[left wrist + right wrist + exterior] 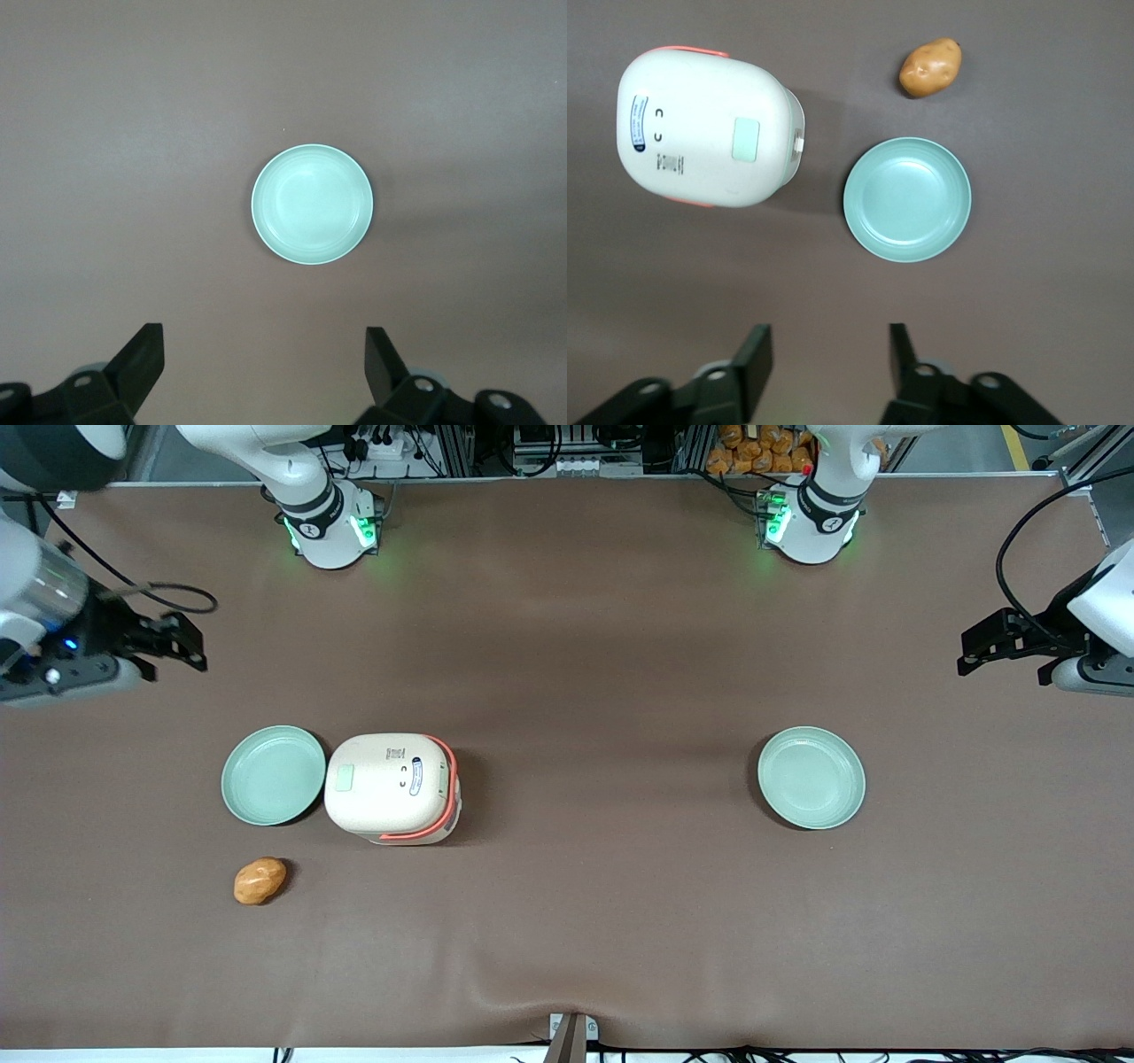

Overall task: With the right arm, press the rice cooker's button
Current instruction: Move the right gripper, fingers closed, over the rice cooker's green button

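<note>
The rice cooker (392, 786) is cream-white with a coral-orange band and a pale green panel on its lid. It stands on the brown table beside a green plate (273, 774). It also shows in the right wrist view (704, 127), with that plate (907, 199) beside it. My right arm's gripper (182, 644) is open and empty. It hangs high above the table at the working arm's end, farther from the front camera than the cooker and well apart from it. In the right wrist view the gripper (830, 354) has bare table between its fingers.
A potato (260, 880) lies nearer the front camera than the green plate, and shows in the right wrist view (930, 67). A second green plate (811, 778) sits toward the parked arm's end, also seen in the left wrist view (312, 204). The arm bases (330, 527) stand at the table's back edge.
</note>
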You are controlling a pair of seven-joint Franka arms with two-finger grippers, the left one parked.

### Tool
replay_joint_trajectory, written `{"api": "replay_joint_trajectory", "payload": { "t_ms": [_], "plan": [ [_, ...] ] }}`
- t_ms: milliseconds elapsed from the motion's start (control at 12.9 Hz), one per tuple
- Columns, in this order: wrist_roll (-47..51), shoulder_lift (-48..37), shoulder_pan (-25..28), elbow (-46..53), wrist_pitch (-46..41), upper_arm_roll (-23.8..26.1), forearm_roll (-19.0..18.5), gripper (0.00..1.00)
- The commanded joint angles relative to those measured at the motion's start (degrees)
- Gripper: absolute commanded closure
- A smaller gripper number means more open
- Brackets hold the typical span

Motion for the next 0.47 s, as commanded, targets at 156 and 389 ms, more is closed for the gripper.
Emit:
{"api": "replay_joint_trajectory", "payload": {
  "t_ms": [156,389],
  "plan": [
    [7.6,4.6,3.5,-3.1,7.9,-0.3,0.4,1.00],
    [9.3,8.1,4.7,-4.2,13.2,-0.3,0.3,1.00]
  ]
}}
